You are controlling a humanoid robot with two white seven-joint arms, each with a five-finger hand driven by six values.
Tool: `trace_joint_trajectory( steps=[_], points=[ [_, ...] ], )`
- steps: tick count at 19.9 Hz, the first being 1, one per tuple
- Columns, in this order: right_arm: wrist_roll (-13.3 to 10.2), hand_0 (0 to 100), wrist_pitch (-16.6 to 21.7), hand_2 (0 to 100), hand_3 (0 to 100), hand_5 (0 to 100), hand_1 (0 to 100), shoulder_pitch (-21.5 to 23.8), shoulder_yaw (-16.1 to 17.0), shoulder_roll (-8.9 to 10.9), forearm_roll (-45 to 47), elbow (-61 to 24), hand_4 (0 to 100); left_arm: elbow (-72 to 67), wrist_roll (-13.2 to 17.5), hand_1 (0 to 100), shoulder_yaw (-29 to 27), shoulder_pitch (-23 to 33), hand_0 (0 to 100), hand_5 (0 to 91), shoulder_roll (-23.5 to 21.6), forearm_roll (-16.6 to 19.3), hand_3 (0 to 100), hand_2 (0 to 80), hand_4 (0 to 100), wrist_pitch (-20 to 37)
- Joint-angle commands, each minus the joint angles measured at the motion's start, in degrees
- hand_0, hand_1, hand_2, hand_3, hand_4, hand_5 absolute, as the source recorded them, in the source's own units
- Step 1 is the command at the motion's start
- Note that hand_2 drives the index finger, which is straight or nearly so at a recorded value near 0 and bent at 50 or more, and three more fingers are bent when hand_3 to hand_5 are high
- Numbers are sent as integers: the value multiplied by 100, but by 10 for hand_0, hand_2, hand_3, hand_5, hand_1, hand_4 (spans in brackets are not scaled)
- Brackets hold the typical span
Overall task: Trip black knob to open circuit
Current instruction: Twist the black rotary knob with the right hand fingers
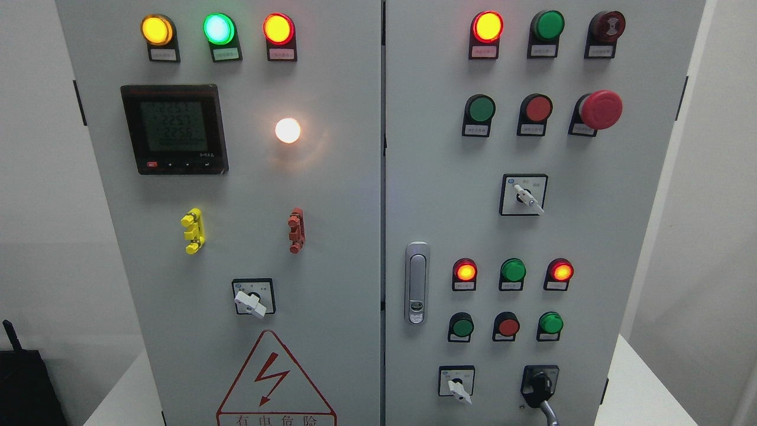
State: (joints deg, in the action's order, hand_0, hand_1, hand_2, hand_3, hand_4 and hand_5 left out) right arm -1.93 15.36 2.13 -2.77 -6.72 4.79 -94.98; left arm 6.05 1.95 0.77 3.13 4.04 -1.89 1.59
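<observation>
Low on the right door of the smooth grey metal cabinet (331,177), near its bottom corner, sits the black knob (540,381) — a glossy rounded handle on a square plate, beside a white lever switch (458,388). Neither robot hand is visible — their state cannot be told.

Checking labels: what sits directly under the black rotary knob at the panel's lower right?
Under the black rotary knob, a grey lever or cable runs down out of frame; its end is unseen.
</observation>
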Motion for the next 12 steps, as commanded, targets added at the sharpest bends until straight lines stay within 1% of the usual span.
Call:
trace_joint_trajectory(
  steps=[1, 8, 12],
  points=[
    [149, 1000, 81, 0, 1000, 975, 881, -134, -233, -13, -22, -178, 990, 1, -1, 389, -7, -23, 120, 0, 9, -14, 0, 0, 0, 8],
    [140, 1000, 81, 0, 1000, 974, 882, -143, -321, -13, -22, -187, 989, 1, -1, 389, -7, -23, 120, 0, 9, -14, 0, 0, 0, 8],
    [61, 1000, 99, 0, 1000, 975, 881, -178, -330, -13, -22, -196, 989, 1, -1, 389, -7, -14, 120, 0, 9, -14, 0, 0, 0, 8]
  ],
)
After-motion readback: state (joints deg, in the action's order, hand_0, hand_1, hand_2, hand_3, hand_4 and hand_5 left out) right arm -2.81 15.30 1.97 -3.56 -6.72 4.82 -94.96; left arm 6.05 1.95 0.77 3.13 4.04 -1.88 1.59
